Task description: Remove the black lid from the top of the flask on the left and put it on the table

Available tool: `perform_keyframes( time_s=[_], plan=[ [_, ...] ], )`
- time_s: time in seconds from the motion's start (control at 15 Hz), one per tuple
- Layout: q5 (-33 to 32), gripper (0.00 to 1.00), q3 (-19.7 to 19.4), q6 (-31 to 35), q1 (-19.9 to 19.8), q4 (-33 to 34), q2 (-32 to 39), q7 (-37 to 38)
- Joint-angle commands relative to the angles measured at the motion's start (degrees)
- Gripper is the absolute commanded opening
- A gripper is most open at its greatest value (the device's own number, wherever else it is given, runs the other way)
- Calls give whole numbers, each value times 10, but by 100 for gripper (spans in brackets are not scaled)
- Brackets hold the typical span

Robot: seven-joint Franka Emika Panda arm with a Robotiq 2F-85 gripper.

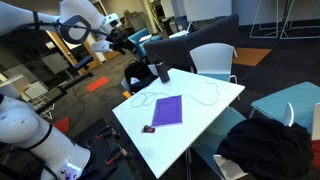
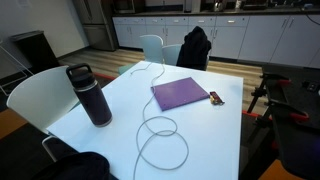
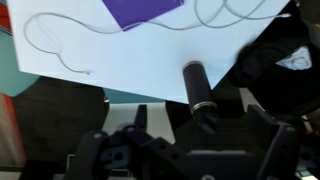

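Observation:
The dark flask point(image 2: 95, 100) stands upright near an edge of the white table point(image 2: 215, 135), with the black lid point(image 2: 80, 73) on top. It also shows in an exterior view point(image 1: 160, 71). In the wrist view the flask point(image 3: 192, 82) points towards the camera, and its lid point(image 3: 207, 116) lies in line between my fingers. My gripper point(image 3: 197, 113) is open and empty. In an exterior view my gripper point(image 1: 128, 45) hangs in the air, off the table edge and apart from the flask.
A purple notebook point(image 2: 183, 94), a small dark-red object point(image 2: 215, 98) and a looping white cable point(image 2: 160, 135) lie on the table. White chairs point(image 2: 35, 100) and a chair with a black jacket point(image 2: 195, 45) stand around it. Dark clothing point(image 1: 265, 140) lies by one side.

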Motion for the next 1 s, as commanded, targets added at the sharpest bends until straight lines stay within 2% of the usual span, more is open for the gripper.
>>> perform_keyframes(
  time_s=[0.0,0.07,0.13,0.2,0.27,0.33,0.53,0.6,0.67,0.93],
  plan=[
    [151,100,-51,-31,96,133,135,-158],
    [177,100,-53,-50,107,167,169,-198],
    [200,100,-2,-77,59,202,203,-235],
    [192,100,21,-94,38,235,236,-246],
    [176,100,-16,-104,77,265,267,-256],
    [150,100,59,-113,2,295,296,-256],
    [40,100,107,-86,-41,363,372,-250],
    [13,100,121,-72,-53,375,387,-243],
    [32,100,141,-78,-70,328,347,-229],
    [-1,100,153,-74,-83,369,390,-228]
  ],
)
